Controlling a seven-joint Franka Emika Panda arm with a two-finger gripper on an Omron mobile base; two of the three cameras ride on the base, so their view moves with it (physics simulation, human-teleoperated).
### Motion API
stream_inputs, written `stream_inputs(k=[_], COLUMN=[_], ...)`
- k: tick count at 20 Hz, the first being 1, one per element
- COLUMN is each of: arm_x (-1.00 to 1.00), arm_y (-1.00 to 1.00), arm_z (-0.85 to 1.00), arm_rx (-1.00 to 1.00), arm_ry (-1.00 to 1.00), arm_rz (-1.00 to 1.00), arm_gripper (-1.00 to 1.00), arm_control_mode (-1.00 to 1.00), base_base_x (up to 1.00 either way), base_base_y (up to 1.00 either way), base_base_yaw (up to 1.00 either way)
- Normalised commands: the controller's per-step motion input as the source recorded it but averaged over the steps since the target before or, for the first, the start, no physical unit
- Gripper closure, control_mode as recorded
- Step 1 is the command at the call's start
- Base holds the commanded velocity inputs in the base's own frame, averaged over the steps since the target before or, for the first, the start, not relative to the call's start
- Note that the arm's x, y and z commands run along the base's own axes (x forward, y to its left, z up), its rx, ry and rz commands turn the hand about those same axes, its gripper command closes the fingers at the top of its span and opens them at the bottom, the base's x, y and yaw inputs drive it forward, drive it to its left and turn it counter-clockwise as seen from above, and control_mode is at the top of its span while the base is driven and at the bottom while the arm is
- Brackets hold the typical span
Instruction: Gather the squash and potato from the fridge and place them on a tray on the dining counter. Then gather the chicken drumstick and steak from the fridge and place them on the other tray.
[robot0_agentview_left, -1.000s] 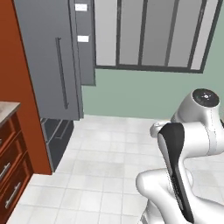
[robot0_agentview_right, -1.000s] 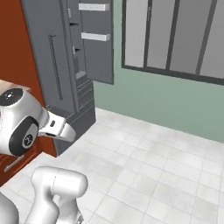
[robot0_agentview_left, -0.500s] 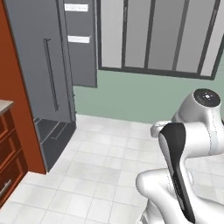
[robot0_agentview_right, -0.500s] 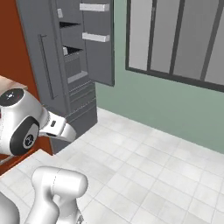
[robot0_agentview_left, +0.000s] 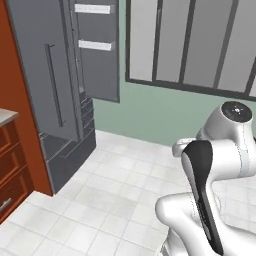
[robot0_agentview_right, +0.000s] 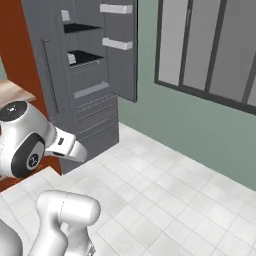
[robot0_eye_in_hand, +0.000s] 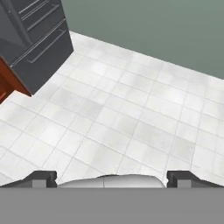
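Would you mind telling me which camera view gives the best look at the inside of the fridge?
The right base view: the fridge stands open there, showing black shelves, white door bins and drawers. The left base view catches it mostly edge-on, doors and bins. The hand view shows just its lower drawers.

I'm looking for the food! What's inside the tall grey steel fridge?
Inside the tall grey steel fridge I see black shelves, white door bins and drawers below. No food shows; the shelves' backs are hidden.

We take this for a home kitchen: a tall grey fridge (robot0_agentview_right: 85, 80) stands open showing shelves, door bins and drawers, beside red-brown drawer cabinets (robot0_agentview_left: 10, 175), on white floor tiles (robot0_eye_in_hand: 131, 113).
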Motion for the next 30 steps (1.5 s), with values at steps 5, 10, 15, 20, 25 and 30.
stream_inputs(k=[5, 10, 15, 20, 25, 30], arm_x=[0.00, 0.00, 0.00, 0.00, 0.00, 0.00], arm_y=[0.00, 0.00, 0.00, 0.00, 0.00, 0.00], arm_z=[0.00, 0.00, 0.00, 0.00, 0.00, 0.00], arm_rx=[0.00, 0.00, 0.00, 0.00, 0.00, 0.00], arm_ry=[0.00, 0.00, 0.00, 0.00, 0.00, 0.00], arm_rz=[0.00, 0.00, 0.00, 0.00, 0.00, 0.00], arm_gripper=[-1.00, -1.00, -1.00, -1.00, -1.00, -1.00], arm_control_mode=[1.00, 1.00, 1.00, 1.00, 1.00, 1.00], base_base_x=[0.28, 0.32, 0.40, 0.43, 0.42, 0.38], base_base_y=[-0.71, -0.74, -0.71, -0.68, -0.66, -0.64], base_base_yaw=[0.33, 0.35, 0.36, 0.35, 0.35, 0.34])
